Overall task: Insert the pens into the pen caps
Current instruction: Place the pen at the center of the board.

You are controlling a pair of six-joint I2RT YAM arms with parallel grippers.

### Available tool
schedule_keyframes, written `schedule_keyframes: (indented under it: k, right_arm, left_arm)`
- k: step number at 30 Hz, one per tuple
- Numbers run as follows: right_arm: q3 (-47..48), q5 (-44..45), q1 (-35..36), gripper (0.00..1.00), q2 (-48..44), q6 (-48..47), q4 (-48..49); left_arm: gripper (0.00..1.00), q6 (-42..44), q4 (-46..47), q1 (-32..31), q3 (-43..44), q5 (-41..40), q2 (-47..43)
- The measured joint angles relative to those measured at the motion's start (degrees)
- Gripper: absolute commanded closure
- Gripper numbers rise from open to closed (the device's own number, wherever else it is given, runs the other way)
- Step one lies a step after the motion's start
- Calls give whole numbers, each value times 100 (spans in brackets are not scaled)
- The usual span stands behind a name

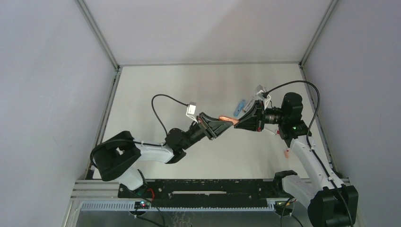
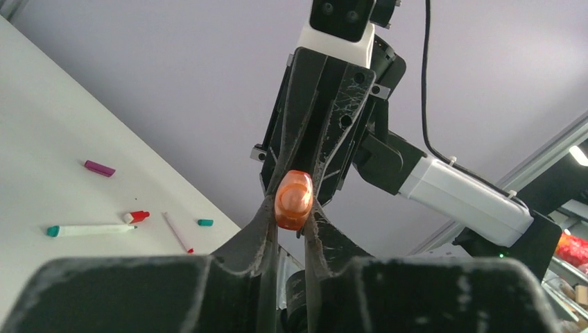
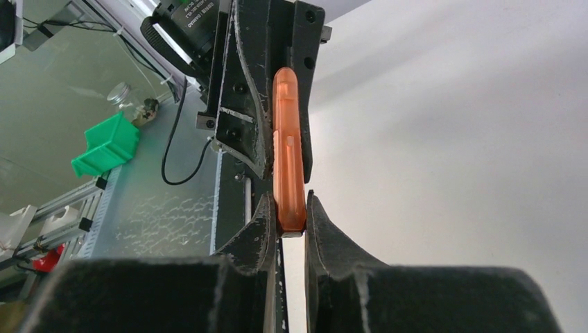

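Note:
A salmon-orange pen cap (image 1: 227, 118), long and translucent, hangs in the air above the table between both arms. My right gripper (image 3: 292, 208) is shut on its near end, and a white sliver shows just under that end. The cap (image 3: 289, 139) runs away from it into the left arm's fingers. My left gripper (image 2: 294, 208) is shut on the cap's rounded other end (image 2: 294, 198), both fingers touching it. On the table lie a white pen with teal ends (image 2: 90, 229), a thin pen with a red tip (image 2: 177, 232), a magenta cap (image 2: 99, 168) and a teal cap (image 2: 205, 223).
A small red-and-white piece (image 2: 136, 216) lies beside the teal-ended pen. A light blue cap (image 1: 240, 107) lies on the table behind the grippers. A small pink piece (image 1: 286, 152) lies by the right arm. Grey walls close in the table on three sides.

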Motion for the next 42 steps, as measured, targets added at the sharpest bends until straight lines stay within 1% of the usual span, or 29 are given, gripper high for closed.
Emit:
schedule_keyframes:
  k: [5, 6, 8, 11, 12, 14, 16, 19, 20, 23, 26, 29, 31, 32, 35, 37, 39, 42]
  right_arm:
    - [-2, -26, 4, 100, 0, 31, 2]
    - [-2, -28, 4, 97, 0, 33, 2]
    - [-2, -31, 4, 79, 0, 33, 2]
    - [-7, -26, 7, 43, -9, 46, -2]
    - [-33, 7, 7, 33, -35, 2, 20]
    - [-85, 28, 4, 20, -94, -2, 2]
    - [-118, 52, -20, 12, -155, -33, -11]
    - [-131, 96, -120, 7, -269, -192, -87]
    - [-129, 127, -166, 7, -308, -286, -142]
    - [-129, 280, -284, 7, -389, -713, -501]
    - [-129, 463, -352, 7, -389, -1093, -833]
    - [-129, 636, -389, 7, -374, -1440, -1119]
    - [-129, 719, -404, 7, -369, -1576, -1222]
    - [-129, 745, -417, 7, -369, -1628, -1270]
    - [-129, 809, -463, 7, -369, -1759, -1381]
    - [-129, 828, -496, 7, -369, -1808, -1421]
    - [-129, 837, -522, 7, -369, -1834, -1456]
    - [-129, 855, -535, 7, -369, -1869, -1482]
  left_arm:
    - [99, -7, 11, 0, 46, 39, 20]
    - [100, -2, 17, 0, 46, 44, 20]
    - [100, 2, 24, 0, 46, 46, 20]
    - [100, 31, 24, 0, 46, 46, 20]
    - [100, 46, 20, 2, 42, 39, 17]
    - [100, 50, 17, 35, 7, 44, -4]
    - [100, 52, 22, 101, -127, 55, -66]
    - [100, 44, 31, 393, -564, 116, -223]
    - [100, 42, 28, 597, -765, 186, -286]
    - [100, -111, -55, 1445, -1329, 343, -459]
    - [100, -289, -564, 2446, -1558, 706, -595]
    - [100, -354, -1593, 3480, -1547, 1134, -717]
    - [100, -236, -2498, 3934, -1447, 1298, -761]
    - [100, -109, -3104, 4146, -1309, 1366, -767]
    - [100, 378, -4647, 4660, -791, 1386, -756]
    - [100, 719, -5460, 4946, -372, 1325, -699]
    - [100, 1047, -6133, 5228, 107, 1270, -557]
    - [99, 1311, -6638, 5593, 627, 1259, -240]
